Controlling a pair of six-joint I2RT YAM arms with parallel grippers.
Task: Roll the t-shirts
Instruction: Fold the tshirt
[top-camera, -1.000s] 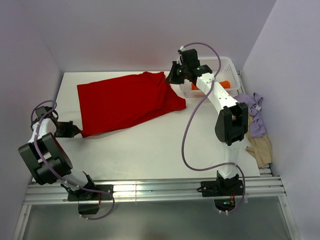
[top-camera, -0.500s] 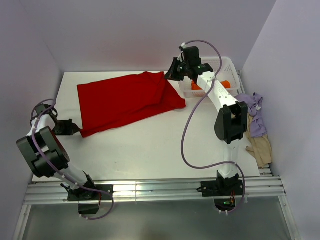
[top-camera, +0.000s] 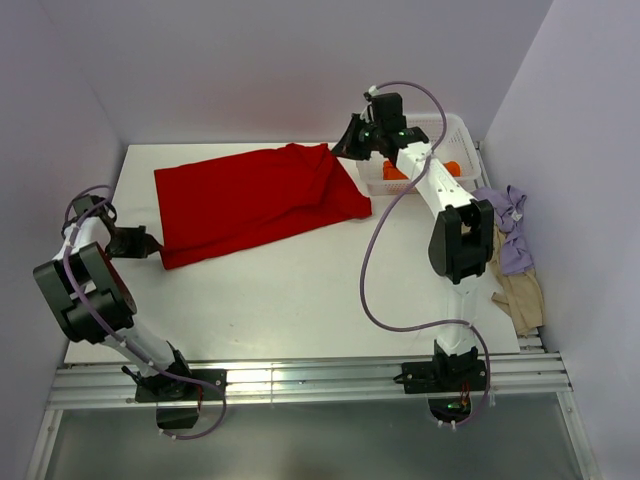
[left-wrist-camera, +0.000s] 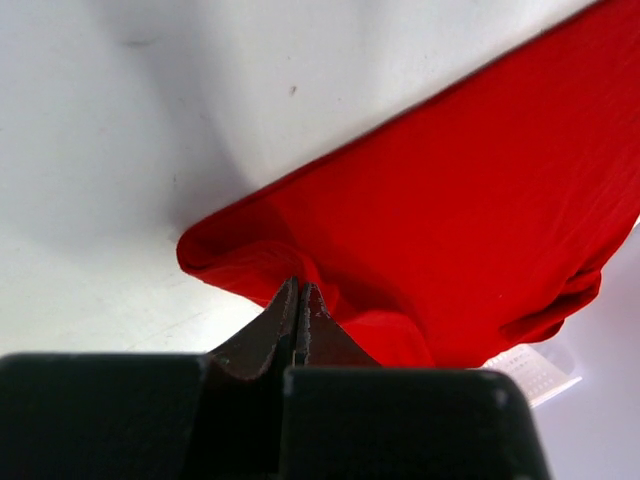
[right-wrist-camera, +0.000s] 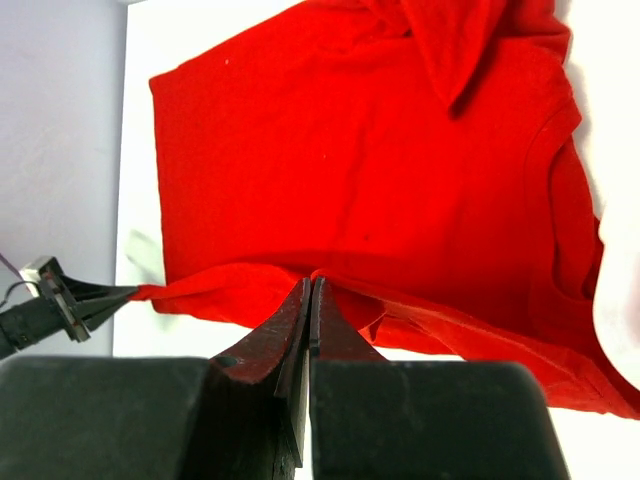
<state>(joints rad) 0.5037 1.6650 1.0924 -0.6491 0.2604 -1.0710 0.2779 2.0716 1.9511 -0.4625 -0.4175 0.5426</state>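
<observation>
- Progress check: only the orange shirt is rolled so far as far as I can see. The red shirt (top-camera: 255, 200) lies spread mostly flat in the upper left-middle of the top view. It's a bit rumpled at its right end, with no roll started.
- The left gripper (top-camera: 153, 247) is pinched shut on the shirt's lower left corner, over at the left side of the frame. Its wrist view shows the cloth drawn up to a point right at the tips.
- The right gripper (top-camera: 347, 150) is clamped tight on the shirt's upper right edge, just beside the basket (top-camera: 455, 128). With both ends held, this looks to me like a stretch-and-straighten step before any rolling.
- Left to do, my guess: pretty much everything else. An orange shirt (top-camera: 452, 167) sits in the basket. A lavender shirt (top-camera: 512, 235) and a beige shirt (top-camera: 522, 295) are bunched at the right edge of the table (top-camera: 300, 300), and neither of them is rolled.
- Room: the centre and lower half of the table are bare white, so there's lots of space to drag or roll the red shirt toward the bottom of the frame.
- Tight spots: the left gripper is near the table's left edge and the left wall (top-camera: 50, 130). The right gripper is close to the basket and the back wall (top-camera: 300, 70). The pile on the right seems to spill past that edge, so I'd watch it.
</observation>
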